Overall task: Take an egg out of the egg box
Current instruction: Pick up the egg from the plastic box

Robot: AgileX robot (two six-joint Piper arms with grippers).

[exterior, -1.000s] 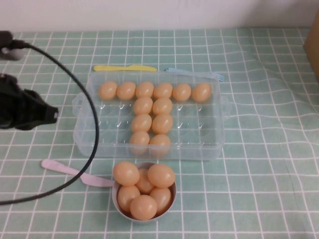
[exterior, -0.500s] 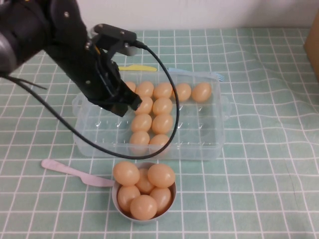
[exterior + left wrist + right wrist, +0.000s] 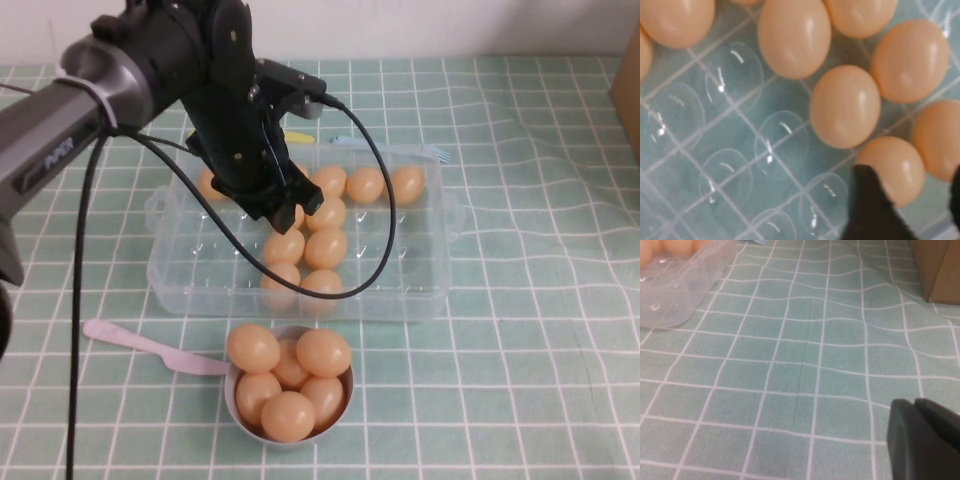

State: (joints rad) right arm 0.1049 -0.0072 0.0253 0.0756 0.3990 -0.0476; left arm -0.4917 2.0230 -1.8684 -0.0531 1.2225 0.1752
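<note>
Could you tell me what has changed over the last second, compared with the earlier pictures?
The left arm swung in from the table's left edge and now reaches over the egg box, its left pincer still above the eggs near the top of the egg column, fingers apart. Nothing is held yet. The eggs, the grey bowl and the pink spoon stayed put. The right pincer rests closed above the cloth.
</note>
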